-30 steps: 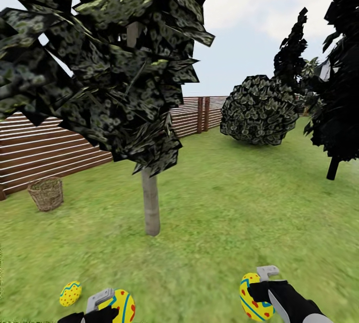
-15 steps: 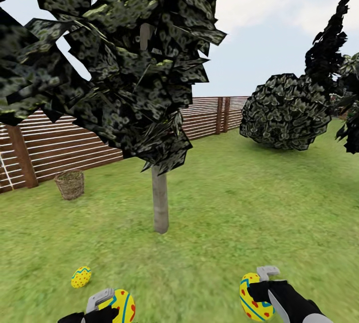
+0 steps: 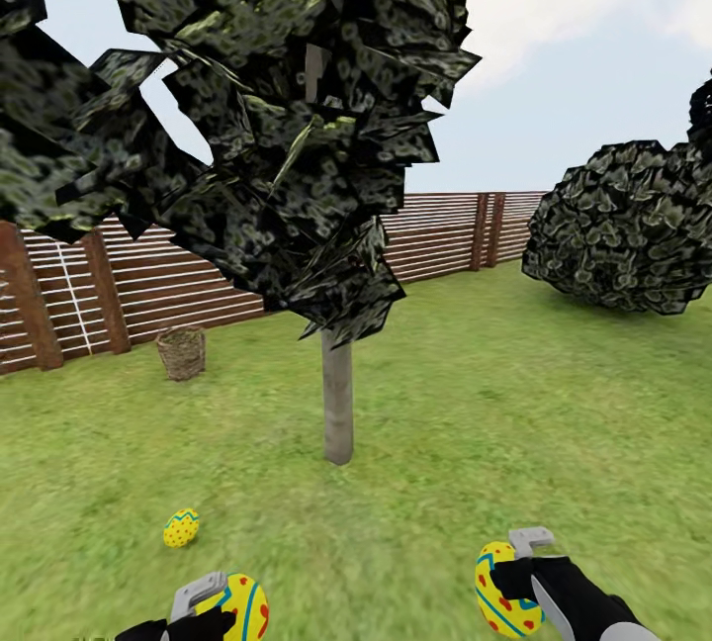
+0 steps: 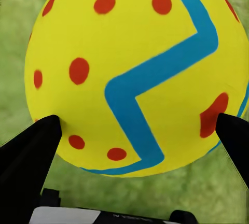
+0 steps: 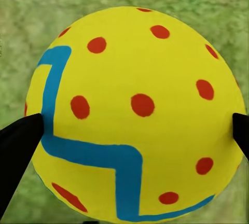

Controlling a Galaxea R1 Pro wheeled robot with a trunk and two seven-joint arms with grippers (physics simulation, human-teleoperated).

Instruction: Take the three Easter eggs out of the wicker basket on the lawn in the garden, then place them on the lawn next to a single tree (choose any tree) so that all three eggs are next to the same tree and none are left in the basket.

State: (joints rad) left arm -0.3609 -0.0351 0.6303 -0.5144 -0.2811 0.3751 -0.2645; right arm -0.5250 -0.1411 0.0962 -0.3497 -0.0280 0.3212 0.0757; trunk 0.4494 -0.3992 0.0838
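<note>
Left end effector is sitting at the bottom edge of the head view, clenching 1 Easter egg. In the left wrist view the 2 dark fingertips are pressing against opposite sides of that egg, with grass showing behind it.

Right end effector is also low in the head view, grasping a 2nd egg. In the right wrist view its fingertips are touching both flanks of the egg, again over green grass.

A 3rd egg is lying free on the lawn, just ahead of the left end effector and near the tree, on the trunk's left side.

The tree's slim grey trunk is standing upright in the middle ground between the 2 arms; its dark crown is spreading across the upper left of the head view.

The wicker basket is standing well beyond, near the slatted fence. Its contents cannot be told.

Open grass is stretching to the right of the trunk, up to a round bush by the right edge.
</note>
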